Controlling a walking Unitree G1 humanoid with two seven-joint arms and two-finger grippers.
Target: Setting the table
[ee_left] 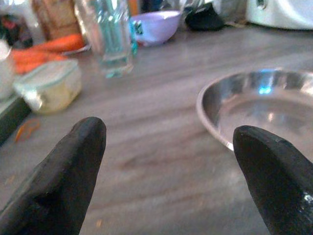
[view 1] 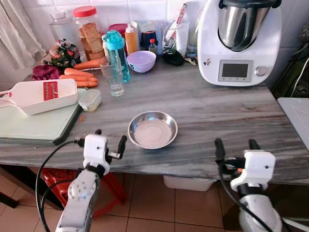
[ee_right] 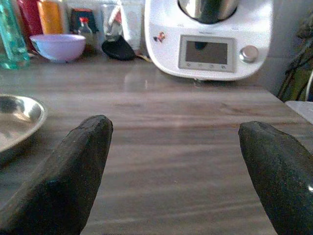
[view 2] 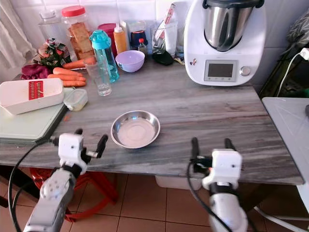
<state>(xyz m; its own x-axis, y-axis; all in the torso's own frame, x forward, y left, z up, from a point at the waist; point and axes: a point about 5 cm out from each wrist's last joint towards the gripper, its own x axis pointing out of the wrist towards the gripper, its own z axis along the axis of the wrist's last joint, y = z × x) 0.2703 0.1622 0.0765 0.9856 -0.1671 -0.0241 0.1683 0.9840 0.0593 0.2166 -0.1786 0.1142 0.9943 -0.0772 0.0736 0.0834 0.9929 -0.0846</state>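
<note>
Left gripper: nearest the head camera at 7 o'clock, at the near table edge; its two black fingers are spread wide with nothing between them, the right one close to the bowl's rim.
Right gripper: at 5 o'clock, also at the near edge; fingers spread apart and empty, aimed toward the food processor at 1 o'clock.
Steel bowl: sits upright and empty on the grey marbled table, near the front edge, between the two grippers and closer to the left one.
Handling: thin metal, so likely light and stiff; the polished surface looks slippery, and it should not be fragile.
Grip spot: I judge the rolled rim best, one finger inside and one outside, at its 8 o'clock side nearest the left gripper.
Axis: round, so no long axis in plan; its mouth points straight up.
Glass: at 11 o'clock from the bowl, upright, clear and breakable, just in front of the teal bottle.
Clutter: grater on the cutting board at 9 o'clock; carrots and purple bowl behind.
</note>
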